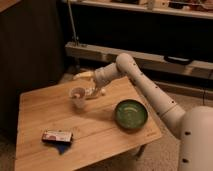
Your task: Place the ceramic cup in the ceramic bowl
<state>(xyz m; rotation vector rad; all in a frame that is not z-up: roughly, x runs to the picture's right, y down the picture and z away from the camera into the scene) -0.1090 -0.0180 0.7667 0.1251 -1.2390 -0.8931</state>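
The ceramic cup [77,96], off-white with a reddish-brown inside, stands upright on the wooden table [45,112] near its far middle. My gripper [91,92] is near the cup's right side, above rim height, with the arm reaching in from the right. The ceramic bowl [131,114], green inside with a dark rim, sits on the table to the right of the cup, about a cup's width or two away and nearer the right front corner. It holds nothing.
A flat red-and-white packet [56,135] lies near the table's front left, over something blue. A pale yellowish finger of my gripper shows just past the far edge. A low shelf unit [150,55] runs behind the table.
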